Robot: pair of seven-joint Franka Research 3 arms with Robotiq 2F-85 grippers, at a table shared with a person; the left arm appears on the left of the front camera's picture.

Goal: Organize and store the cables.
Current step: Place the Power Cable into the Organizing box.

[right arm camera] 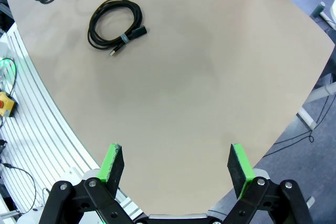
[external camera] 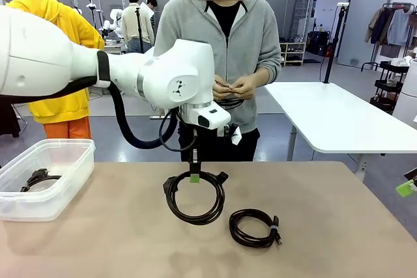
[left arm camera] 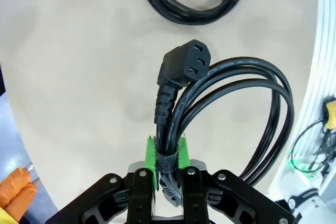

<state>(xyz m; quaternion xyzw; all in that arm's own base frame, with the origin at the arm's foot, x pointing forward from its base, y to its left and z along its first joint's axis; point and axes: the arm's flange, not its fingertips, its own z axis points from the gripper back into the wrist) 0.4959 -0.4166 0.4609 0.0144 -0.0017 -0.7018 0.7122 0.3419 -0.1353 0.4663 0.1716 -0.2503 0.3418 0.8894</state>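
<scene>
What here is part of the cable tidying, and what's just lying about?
Part of the job:
- thick coiled cable, clamped in the jaws of the left arm
- thinner coil on the table
- clear bin
- cable inside it

Just lying about:
- white side table
- black cart
- clothes rack

Black throughout: thick coil (external camera: pixel 194 198), thin coil (external camera: pixel 254 228), bin cable (external camera: pixel 38 178). Greyish tie (right arm camera: pixel 124 38) on thin coil. Table (external camera: pixel 98 239) plain beige w/ faint darker smudges, no pattern. Bin (external camera: pixel 68 183) clear, whitish. Arm (external camera: pixel 39 56) white w/ black hose (external camera: pixel 124 128). L claw (left arm camera: pixel 167 153) black, pads (left arm camera: pixel 151 155) bright green; same black and green on R claw (right arm camera: pixel 176 163). Hoodie (external camera: pixel 260 37) grey over black tee (external camera: pixel 225 14). Far table (external camera: pixel 339 118) white.
</scene>
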